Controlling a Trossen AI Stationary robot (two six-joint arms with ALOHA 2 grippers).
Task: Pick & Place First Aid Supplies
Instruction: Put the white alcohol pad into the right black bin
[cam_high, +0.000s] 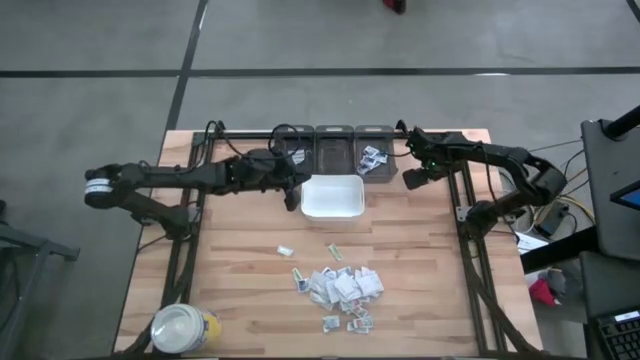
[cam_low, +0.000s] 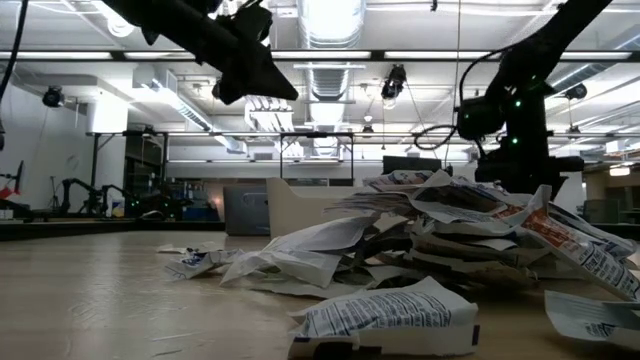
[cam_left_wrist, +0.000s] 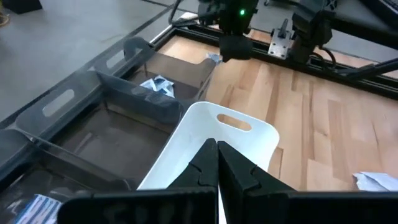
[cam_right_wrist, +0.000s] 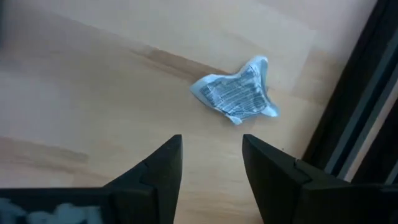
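High view: your right gripper (cam_high: 414, 178) hangs at the far right of the table, beside the clear bins (cam_high: 345, 145), fingers spread and empty, a crumpled white packet (cam_right_wrist: 238, 92) lying loose on the wood just ahead of them. Your left gripper (cam_high: 291, 192) sits over the left edge of the white tray (cam_high: 333, 197), fingers pressed together on nothing. Most first aid packets (cam_high: 342, 287) lie heaped near the table's front centre, with a few already in the rightmost bin.
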